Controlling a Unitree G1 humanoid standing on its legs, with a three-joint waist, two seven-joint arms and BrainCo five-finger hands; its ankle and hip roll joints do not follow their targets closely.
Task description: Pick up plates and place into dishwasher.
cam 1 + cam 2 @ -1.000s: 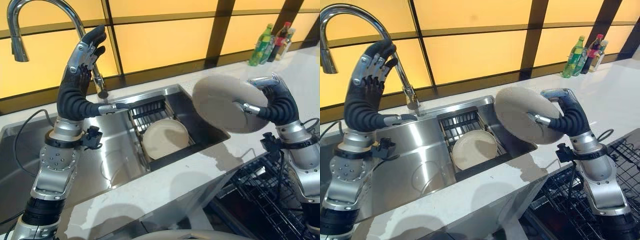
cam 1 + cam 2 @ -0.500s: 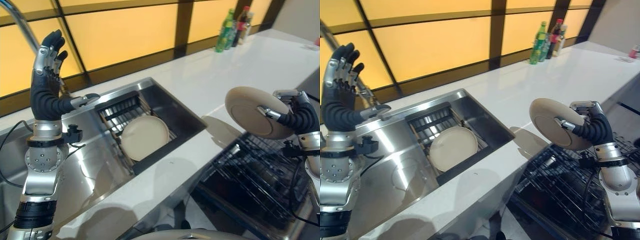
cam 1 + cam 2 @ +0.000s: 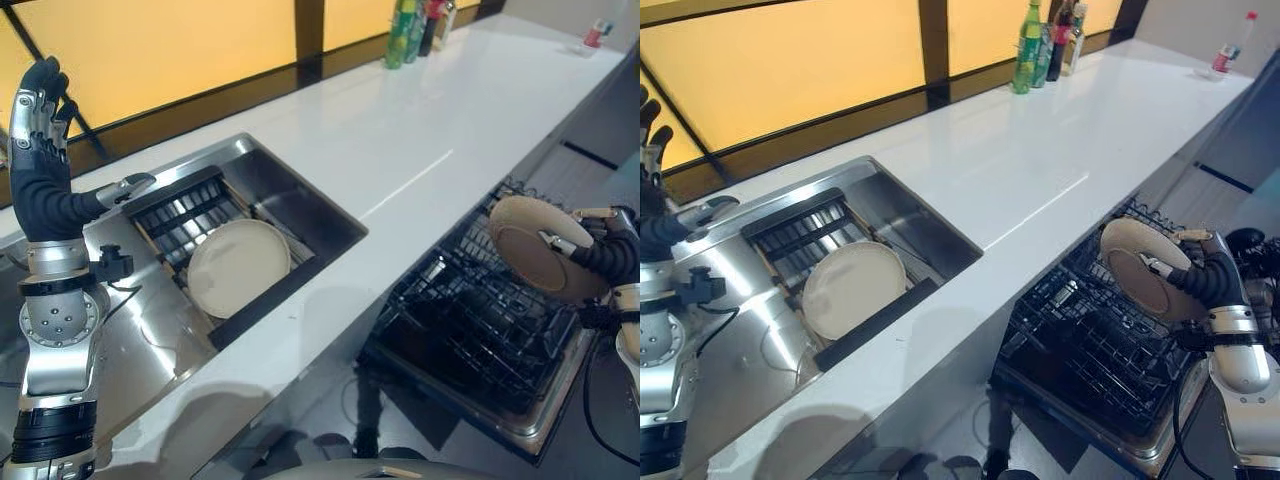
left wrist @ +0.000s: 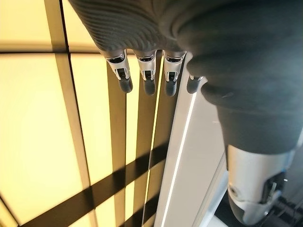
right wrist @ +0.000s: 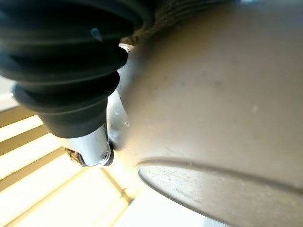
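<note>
I've swung my right hand (image 3: pixel 1200 275), fingers clamped on the plate (image 3: pixel 1137 270), from the table edge to over the dishwasher rack (image 3: pixel 1090 350), ready to slot it; left hand (image 3: pixel 40 150) raised, fingers apart

I can't make out any readable text, number or sign from here. The green and dark bottles (image 3: pixel 1045 40) at the far end of the white counter (image 3: pixel 1040 150) carry labels, and so does the small pink-capped bottle (image 3: pixel 1229 45) far right, all too small to read.
</note>
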